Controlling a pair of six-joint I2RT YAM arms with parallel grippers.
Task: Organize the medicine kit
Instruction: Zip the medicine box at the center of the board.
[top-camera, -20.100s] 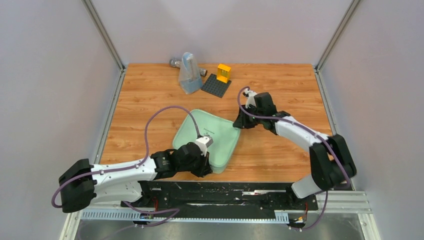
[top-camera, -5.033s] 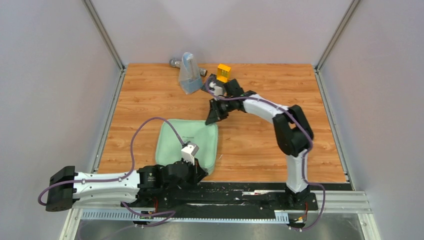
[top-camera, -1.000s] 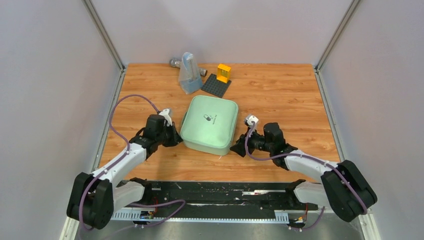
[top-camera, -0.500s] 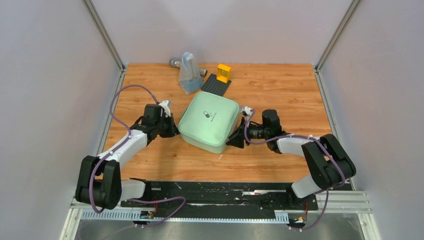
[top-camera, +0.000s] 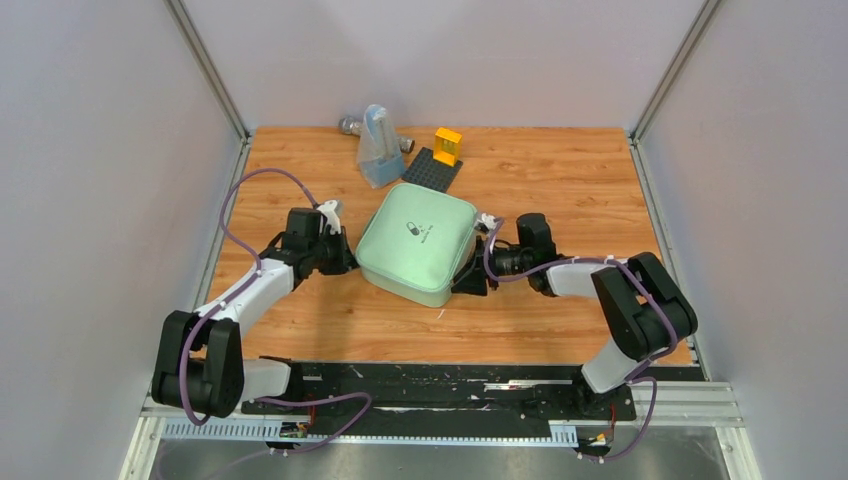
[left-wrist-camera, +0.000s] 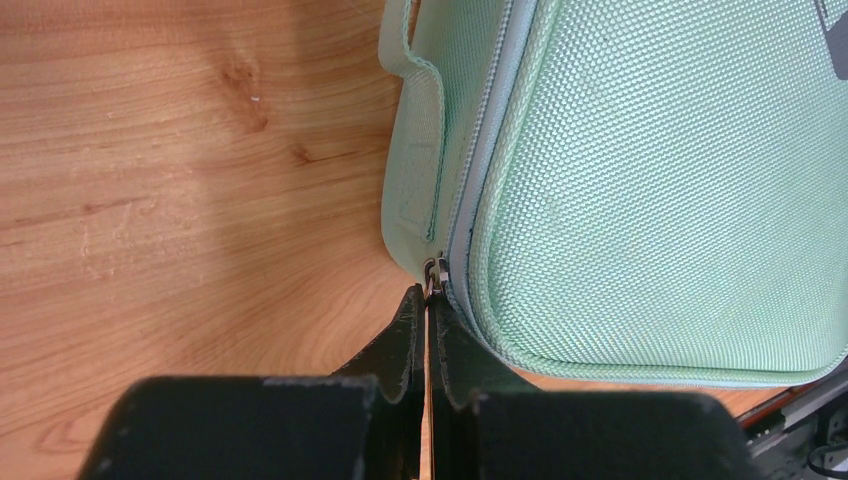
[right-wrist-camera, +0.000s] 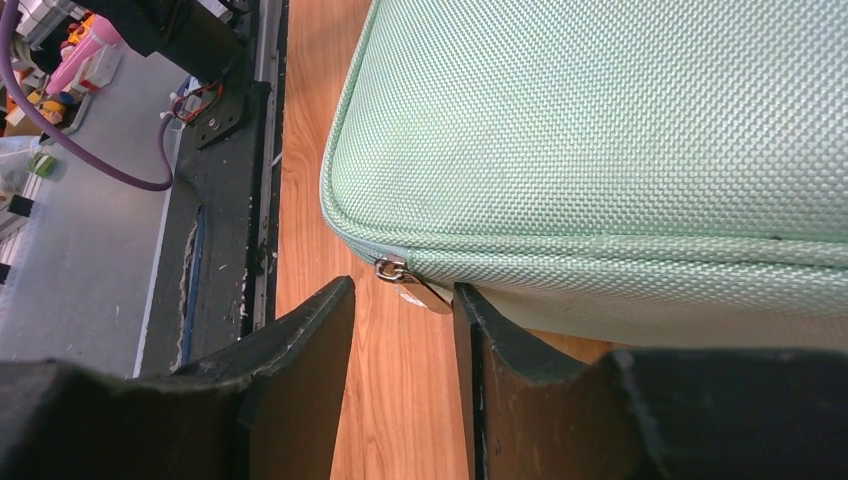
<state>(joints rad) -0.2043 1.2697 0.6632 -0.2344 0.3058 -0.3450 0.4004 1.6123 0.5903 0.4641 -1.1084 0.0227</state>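
Top external: medicine kit lies between left gripper and right gripper.

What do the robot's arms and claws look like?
The left arm and right arm have white shells with chunky black joints. A thin purple cable loops along each one. The left claw and right claw each have two flat black fingers that narrow to a tip.
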